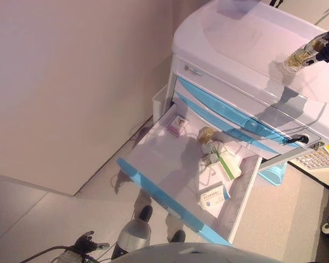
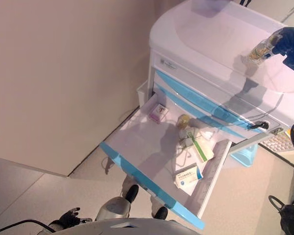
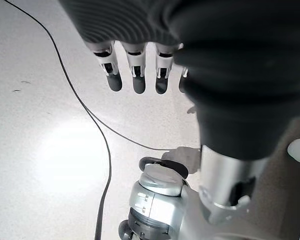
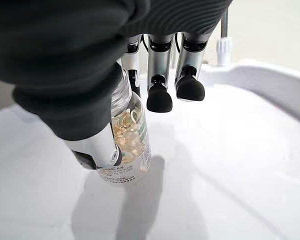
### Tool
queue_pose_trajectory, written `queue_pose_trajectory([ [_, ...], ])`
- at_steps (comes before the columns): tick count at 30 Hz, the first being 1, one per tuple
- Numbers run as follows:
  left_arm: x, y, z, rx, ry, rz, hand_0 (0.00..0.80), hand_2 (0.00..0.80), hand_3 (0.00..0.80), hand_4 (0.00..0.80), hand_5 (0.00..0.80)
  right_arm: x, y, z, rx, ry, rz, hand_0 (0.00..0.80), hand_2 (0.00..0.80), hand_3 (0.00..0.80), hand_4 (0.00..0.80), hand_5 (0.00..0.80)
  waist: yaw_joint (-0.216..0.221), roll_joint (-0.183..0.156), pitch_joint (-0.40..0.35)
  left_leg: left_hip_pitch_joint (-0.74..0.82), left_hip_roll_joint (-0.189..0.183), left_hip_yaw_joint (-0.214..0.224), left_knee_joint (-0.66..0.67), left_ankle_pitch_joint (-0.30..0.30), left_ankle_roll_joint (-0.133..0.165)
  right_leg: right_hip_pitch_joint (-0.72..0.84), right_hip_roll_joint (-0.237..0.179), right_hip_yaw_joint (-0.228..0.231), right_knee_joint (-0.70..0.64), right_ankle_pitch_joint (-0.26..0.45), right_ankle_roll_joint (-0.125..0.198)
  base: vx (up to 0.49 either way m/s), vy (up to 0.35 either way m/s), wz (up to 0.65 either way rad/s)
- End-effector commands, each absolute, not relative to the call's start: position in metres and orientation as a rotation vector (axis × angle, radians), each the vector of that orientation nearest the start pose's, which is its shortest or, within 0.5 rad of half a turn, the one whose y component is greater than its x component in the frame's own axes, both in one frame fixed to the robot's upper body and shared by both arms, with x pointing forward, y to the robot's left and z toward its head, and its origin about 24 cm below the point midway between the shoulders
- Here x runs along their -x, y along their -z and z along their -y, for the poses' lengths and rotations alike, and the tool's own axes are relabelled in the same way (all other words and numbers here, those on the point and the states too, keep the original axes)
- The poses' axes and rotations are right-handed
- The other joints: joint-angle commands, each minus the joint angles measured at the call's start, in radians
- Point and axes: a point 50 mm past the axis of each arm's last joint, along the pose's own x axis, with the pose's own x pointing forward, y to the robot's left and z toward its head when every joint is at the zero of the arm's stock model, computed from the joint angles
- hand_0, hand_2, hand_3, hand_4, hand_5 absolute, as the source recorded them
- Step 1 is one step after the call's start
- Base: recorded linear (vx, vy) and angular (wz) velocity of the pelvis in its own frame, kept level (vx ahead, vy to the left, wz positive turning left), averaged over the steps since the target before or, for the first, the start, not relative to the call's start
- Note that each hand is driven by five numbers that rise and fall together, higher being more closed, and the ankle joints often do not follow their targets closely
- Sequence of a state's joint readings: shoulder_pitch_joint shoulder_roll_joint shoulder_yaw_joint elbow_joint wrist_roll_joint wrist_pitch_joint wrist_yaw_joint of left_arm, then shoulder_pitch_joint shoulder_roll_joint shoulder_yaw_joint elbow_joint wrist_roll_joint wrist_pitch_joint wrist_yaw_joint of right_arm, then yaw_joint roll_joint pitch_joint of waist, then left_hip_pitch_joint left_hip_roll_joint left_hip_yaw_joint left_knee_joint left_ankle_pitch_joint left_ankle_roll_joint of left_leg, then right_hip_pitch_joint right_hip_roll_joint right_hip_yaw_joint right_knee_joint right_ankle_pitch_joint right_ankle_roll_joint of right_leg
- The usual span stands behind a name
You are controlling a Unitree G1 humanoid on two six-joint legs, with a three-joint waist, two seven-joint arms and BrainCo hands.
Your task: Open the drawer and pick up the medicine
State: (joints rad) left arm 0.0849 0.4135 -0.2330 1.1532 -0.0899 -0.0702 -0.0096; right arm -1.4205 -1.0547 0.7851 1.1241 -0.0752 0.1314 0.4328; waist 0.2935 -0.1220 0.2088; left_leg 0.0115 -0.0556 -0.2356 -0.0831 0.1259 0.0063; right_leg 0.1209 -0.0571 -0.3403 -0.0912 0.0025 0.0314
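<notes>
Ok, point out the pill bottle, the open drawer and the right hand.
pill bottle (image 4: 130, 145), right wrist view, clear body with capsules.
open drawer (image 1: 153, 183), left eye view, blue front edge.
right hand (image 2: 288, 41), right eye view, dark cover, holding the bottle.

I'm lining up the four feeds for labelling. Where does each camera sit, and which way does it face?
Left eye: head, looking down at the open drawer and cabinet top.
Right eye: same scene, slightly shifted; right hand holds the bottle.
Left wrist: along the left hand, at the floor.
Right wrist: along its hand; shares the bottle and cabinet top.
</notes>
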Motion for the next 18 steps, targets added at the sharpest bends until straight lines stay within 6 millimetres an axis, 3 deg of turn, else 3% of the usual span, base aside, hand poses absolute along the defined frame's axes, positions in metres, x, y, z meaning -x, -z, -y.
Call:
queue_pose_trajectory([
  [1, -0.0763, 0.1358, -0.3045, -0.439, -0.089, -1.17, 0.0, 0.0, 0.0, 0.0, 0.0, -0.3524, -0.3343, 0.3556, 1.242, 0.245, -0.326, 0.8, 0.8, 0.8, 0.8, 0.8, 0.022, -0.017, 0.002, -0.006, -0.019, 0.009, 0.014, -0.101, -0.007, -0.034, -0.003, 0.015, 0.088, -0.04, 0.011, -0.024, -0.017, 0.04],
  [12, -0.084, 0.1321, -0.3063, -0.441, -0.085, -1.134, 0.0, 0.0, 0.0, 0.0, 0.0, -0.3511, -0.3275, 0.3598, 1.235, 0.22, -0.368, 0.8, 0.8, 0.8, 0.8, 0.8, 0.025, -0.011, 0.027, -0.025, -0.016, 0.005, 0.011, -0.089, -0.011, -0.052, -0.004, 0.009, 0.092, -0.036, 0.011, -0.01, -0.004, 0.01],
  [13, -0.0844, 0.1319, -0.3063, -0.442, -0.084, -1.133, 0.0, 0.0, 0.0, 0.0, 0.0, -0.3509, -0.3273, 0.36, 1.236, 0.217, -0.371, 0.759, 0.759, 0.759, 0.759, 0.759, 0.025, -0.011, 0.028, -0.025, -0.015, 0.005, 0.011, -0.089, -0.011, -0.053, -0.005, 0.009, 0.092, -0.036, 0.012, 0.0, 0.0, 0.0],
  [15, -0.0852, 0.1316, -0.3064, -0.442, -0.082, -1.13, 0.0, 0.0, 0.0, 0.0, 0.0, -0.3515, -0.3264, 0.3594, 1.239, 0.213, -0.37, 0.0, 0.0, 0.0, 0.0, 0.0, 0.025, -0.011, 0.031, -0.028, -0.015, 0.007, 0.011, -0.087, -0.011, -0.055, -0.004, 0.01, 0.092, -0.034, 0.011, 0.0, 0.0, 0.0],
  [18, -0.085, 0.1317, -0.306, -0.442, -0.081, -1.128, 0.0, 0.0, 0.0, 0.0, 0.0, -0.3528, -0.3264, 0.358, 1.236, 0.22, -0.36, 0.0, 0.0, 0.0, 0.0, 0.0, 0.025, -0.01, 0.032, -0.026, -0.013, 0.008, 0.01, -0.085, -0.013, -0.055, -0.004, 0.01, 0.092, -0.033, 0.012, 0.0, 0.0, 0.0],
])
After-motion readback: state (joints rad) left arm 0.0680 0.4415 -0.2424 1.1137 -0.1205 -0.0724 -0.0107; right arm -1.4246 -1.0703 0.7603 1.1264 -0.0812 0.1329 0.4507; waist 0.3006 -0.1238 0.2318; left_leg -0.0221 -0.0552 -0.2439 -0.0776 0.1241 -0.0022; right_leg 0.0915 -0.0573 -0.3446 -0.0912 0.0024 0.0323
